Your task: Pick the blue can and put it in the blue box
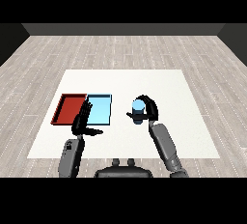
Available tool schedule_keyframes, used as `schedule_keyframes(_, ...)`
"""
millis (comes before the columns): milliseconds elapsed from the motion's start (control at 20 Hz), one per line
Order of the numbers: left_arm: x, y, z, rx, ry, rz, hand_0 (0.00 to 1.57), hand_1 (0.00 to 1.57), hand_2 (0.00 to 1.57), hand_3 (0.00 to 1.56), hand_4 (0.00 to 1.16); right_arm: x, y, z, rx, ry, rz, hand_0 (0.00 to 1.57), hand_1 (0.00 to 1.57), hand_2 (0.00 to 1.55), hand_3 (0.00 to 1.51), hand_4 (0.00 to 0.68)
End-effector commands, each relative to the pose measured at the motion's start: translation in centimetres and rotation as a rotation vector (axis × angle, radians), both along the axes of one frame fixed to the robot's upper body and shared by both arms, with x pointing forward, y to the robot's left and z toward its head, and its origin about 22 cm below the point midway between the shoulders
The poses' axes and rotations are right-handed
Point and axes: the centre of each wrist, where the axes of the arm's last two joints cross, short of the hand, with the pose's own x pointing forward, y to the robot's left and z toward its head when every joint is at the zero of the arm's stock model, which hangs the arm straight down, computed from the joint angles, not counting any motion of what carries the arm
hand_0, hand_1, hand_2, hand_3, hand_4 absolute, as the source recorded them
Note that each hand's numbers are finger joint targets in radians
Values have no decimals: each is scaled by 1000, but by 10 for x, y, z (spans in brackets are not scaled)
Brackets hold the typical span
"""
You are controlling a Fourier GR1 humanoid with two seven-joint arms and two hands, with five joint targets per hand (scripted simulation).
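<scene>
The blue can (138,109) stands upright right of the table's middle. My right hand (148,108) curls round it, fingers arching over its far side and the thumb in front. The light blue tray (101,110) lies left of the can, with the red tray (69,108) beside it on the left. My left hand (82,121) hovers with straight fingers over the near edge where the two trays meet, thumb sticking out to the right, holding nothing.
The white table (169,88) spreads wide behind and to the right of the can. A grey wooden floor surrounds it. Both grey forearms come in from the near edge.
</scene>
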Motion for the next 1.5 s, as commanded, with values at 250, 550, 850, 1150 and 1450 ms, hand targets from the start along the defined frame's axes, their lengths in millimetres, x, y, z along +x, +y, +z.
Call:
schedule_keyframes(250,11,-44,13,-96,66,-109,0,0,0,0,0,29,5,10,-4,0,22,1493,1493,1468,1443,631)
schedule_keyframes(550,10,-57,15,-31,127,-125,0,0,0,0,0,26,8,-4,18,-6,31,1436,1436,1460,1431,615)
schedule_keyframes(850,29,-92,7,-13,139,-124,0,0,0,0,0,22,22,36,-21,-27,82,1443,1443,1455,1435,612)
schedule_keyframes(1150,34,-107,-3,52,134,-128,0,0,0,0,0,20,27,21,-15,-41,135,1433,1433,1455,1424,617)
schedule_keyframes(1450,40,-133,-20,50,170,-161,0,0,0,0,0,11,36,8,-30,-48,129,1437,1437,1463,1427,619)
